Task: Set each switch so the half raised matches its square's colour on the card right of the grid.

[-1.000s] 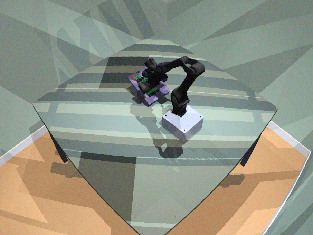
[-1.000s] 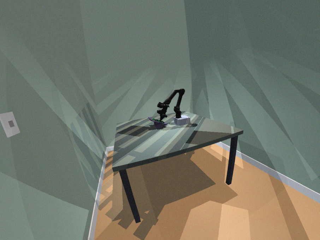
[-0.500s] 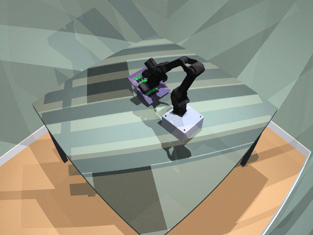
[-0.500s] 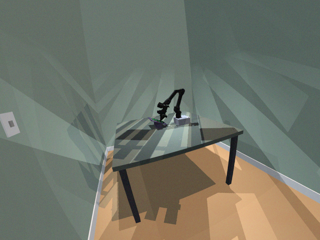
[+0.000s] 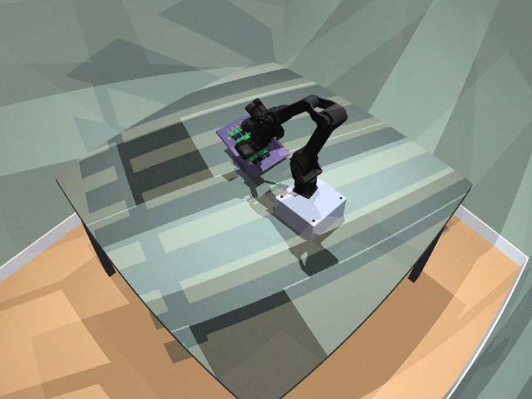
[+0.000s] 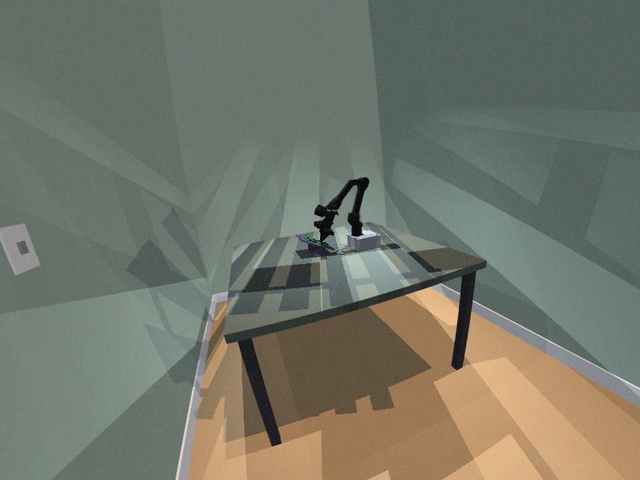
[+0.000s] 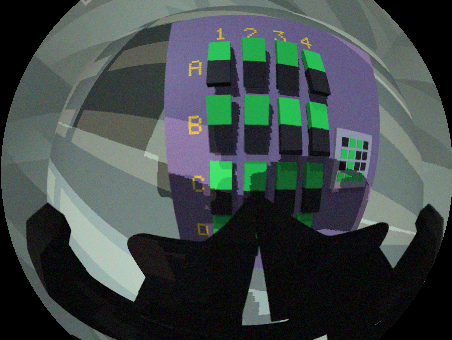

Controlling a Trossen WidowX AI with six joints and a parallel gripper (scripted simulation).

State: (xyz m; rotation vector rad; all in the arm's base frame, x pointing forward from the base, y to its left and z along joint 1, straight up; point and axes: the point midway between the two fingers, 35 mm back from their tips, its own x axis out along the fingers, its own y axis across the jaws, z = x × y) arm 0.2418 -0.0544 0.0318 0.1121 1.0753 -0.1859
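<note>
Switch panel (image 5: 277, 159) (image 6: 299, 236) (image 7: 350, 65): resting tilted on the counter (image 5: 206, 266) (image 6: 362, 284) (image 7: 107, 172), showing its small card (image 7: 354, 158), with fingers (image 5: 256, 145) (image 6: 322, 241) pressing together over the nearer rows.

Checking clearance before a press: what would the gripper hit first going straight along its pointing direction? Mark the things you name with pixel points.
Probably the switch panel (image 5: 275, 159) (image 7: 350, 65), around rows C–D; the gripper (image 7: 254, 202) hides the exact spot, and its distance is unclear.
</note>
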